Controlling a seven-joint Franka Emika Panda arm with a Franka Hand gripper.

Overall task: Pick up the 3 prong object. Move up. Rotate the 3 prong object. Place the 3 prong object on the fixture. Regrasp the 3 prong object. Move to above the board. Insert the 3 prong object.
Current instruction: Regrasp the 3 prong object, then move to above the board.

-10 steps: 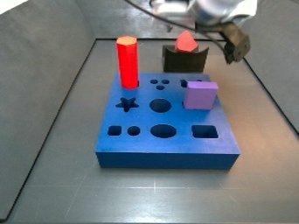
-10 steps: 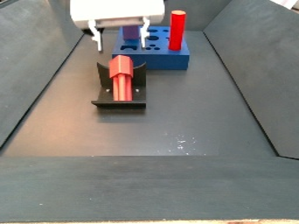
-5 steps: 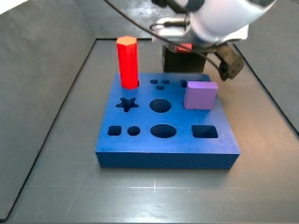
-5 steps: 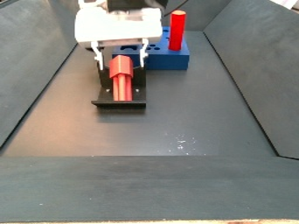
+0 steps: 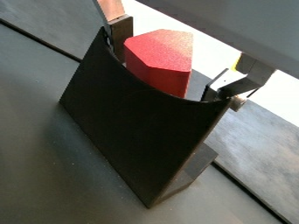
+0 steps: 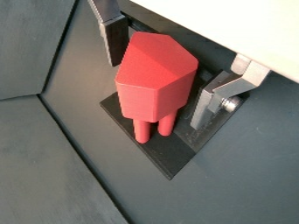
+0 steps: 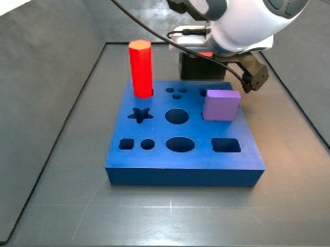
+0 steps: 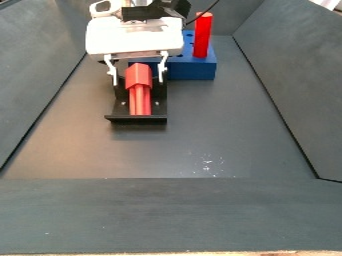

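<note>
Wrist views. The gripper [image 5: 176, 52] straddles the fixture [image 5: 135, 122]. The 3 prong object [image 5: 162, 54] rests in the fixture's curved notch between the two silver fingers [image 5: 114, 10]. A gap shows between the piece and the far finger, so the jaws stand open on either side of it, not clamped. In a wrist view the 3 prong object [image 6: 155, 74] shows its salmon hexagonal head, with stubby prongs pointing down onto the fixture [image 6: 176, 150]; the gripper [image 6: 162, 66] flanks it, one finger [image 6: 111, 35] close beside the head.

Side views. In a side view the gripper [image 7: 219, 66] hangs low over the fixture [image 7: 196, 68], which stands just behind the board [image 7: 180, 154] at about 12 o'clock from it. The red column [image 7: 141, 69] stands upright in the board's far left corner; the purple cube [image 7: 222, 104] sits near its right edge. In a side view the 3 prong object [image 8: 138, 92] lies lengthwise on the fixture [image 8: 136, 116], the gripper [image 8: 135, 62] at its far end, fingers either side. The board [image 8: 198, 66] and red column [image 8: 203, 32] lie at 1 o'clock of the fixture, on the dark floor [image 8: 214, 140].
</note>
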